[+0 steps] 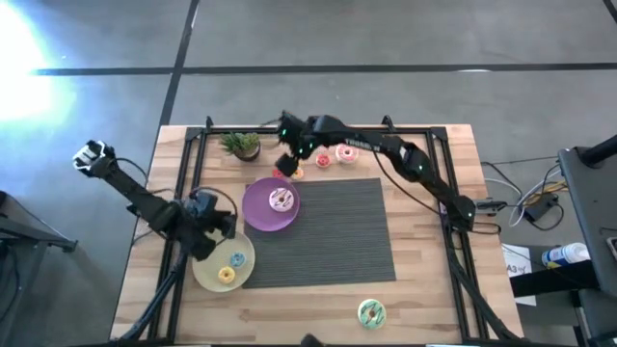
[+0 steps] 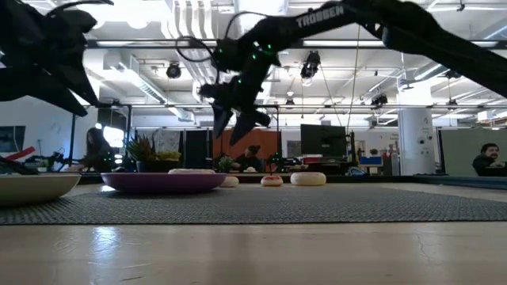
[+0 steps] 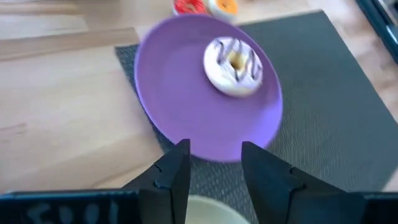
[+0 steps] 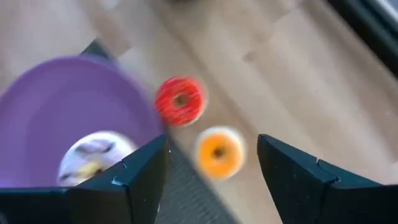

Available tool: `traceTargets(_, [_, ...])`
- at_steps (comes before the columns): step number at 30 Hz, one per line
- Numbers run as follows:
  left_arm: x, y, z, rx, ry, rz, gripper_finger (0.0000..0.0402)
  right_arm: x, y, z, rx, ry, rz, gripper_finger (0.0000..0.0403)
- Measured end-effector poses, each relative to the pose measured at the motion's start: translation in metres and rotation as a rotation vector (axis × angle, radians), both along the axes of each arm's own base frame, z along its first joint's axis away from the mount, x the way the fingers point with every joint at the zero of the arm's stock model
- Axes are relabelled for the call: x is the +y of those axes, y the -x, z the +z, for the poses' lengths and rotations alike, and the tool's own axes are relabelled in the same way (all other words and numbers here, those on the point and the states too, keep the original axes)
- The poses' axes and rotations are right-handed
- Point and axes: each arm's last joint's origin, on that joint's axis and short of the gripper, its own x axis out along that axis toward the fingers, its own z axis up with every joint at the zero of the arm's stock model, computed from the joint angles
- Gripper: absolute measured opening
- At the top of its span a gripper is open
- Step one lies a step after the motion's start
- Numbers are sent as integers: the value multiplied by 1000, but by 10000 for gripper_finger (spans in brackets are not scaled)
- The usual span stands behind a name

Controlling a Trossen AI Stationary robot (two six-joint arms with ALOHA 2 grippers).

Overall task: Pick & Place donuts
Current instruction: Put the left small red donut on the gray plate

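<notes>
My right gripper point(image 1: 286, 162) point(image 4: 212, 140) is open and hangs above the table's far part, over a small red donut point(image 4: 180, 101) and a small orange donut point(image 4: 219, 152) lying flat on the wood beside the purple plate point(image 1: 258, 214). A white-iced donut point(image 1: 281, 200) lies on that plate. My left gripper point(image 1: 224, 226) point(image 3: 214, 168) is open over the far edge of the yellow plate point(image 1: 207, 275), which holds a blue donut point(image 1: 237, 258) and a yellow donut point(image 1: 227, 276). A green-iced donut point(image 1: 372, 312) lies near the near edge. Two more donuts point(image 1: 335, 156) lie by the far edge.
A grey ribbed mat point(image 1: 333, 236) covers the table's middle, with both plates overlapping its left edge. A small potted plant point(image 1: 241, 145) stands at the far left. Black frame rails point(image 1: 453, 260) run along the table's sides. People point(image 2: 489, 158) show in the room beyond.
</notes>
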Motion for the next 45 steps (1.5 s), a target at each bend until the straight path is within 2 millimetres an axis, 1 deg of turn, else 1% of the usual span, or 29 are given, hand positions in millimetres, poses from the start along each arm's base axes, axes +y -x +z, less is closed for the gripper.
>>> traceTargets(2, [8,-2,1,5,14,40,117,-14,0,-9,-9,3,26,239])
traceTargets(4, [15,-4,3,1,20,73,117,-22,-2,-18,-34,-10,51,240])
traceTargets(5, [19,-4,4,7,17,84,117,-24,-3,-23,-41,-34,60,240])
traceTargets(8, [30,-7,5,44,4,85,117,-26,-5,-32,-47,-74,62,238])
traceTargets(12, [46,-10,6,131,8,29,117,-30,-8,-29,-87,-35,67,236])
traceTargets(15, [60,-13,8,161,0,-29,117,-26,-6,-27,-83,-88,58,236])
traceTargets(17, [70,-17,10,159,0,-76,117,-19,-4,-21,-78,-152,71,235])
traceTargets(18, [75,-19,11,156,3,-99,117,-14,-3,-14,-83,-168,82,235])
traceTargets(20, [88,-23,13,136,8,-119,117,-3,1,6,-92,-164,104,235])
traceTargets(22, [105,-27,14,101,27,-133,117,9,8,30,-92,-126,113,236])
traceTargets(25, [133,-32,15,-3,83,-145,117,24,24,57,-17,-32,91,233])
traceTargets(27, [153,-33,14,-77,127,-164,117,31,35,69,42,4,71,232])
traceTargets(29, [171,-36,11,-136,145,-166,117,35,45,79,67,-4,61,233])
traceTargets(31, [186,-38,5,-147,157,-160,117,39,52,88,72,-3,45,233])
traceTargets(34, [203,-47,-6,-104,182,-171,117,44,58,93,85,28,5,233])
traceTargets(37, [216,-64,-10,-47,167,-235,117,49,61,92,103,35,-20,233])
traceTargets(40, [231,-83,-8,9,150,-295,117,54,64,91,115,39,-30,233])
traceTargets(45, [254,-108,2,120,102,-391,117,65,68,87,151,28,-15,233])
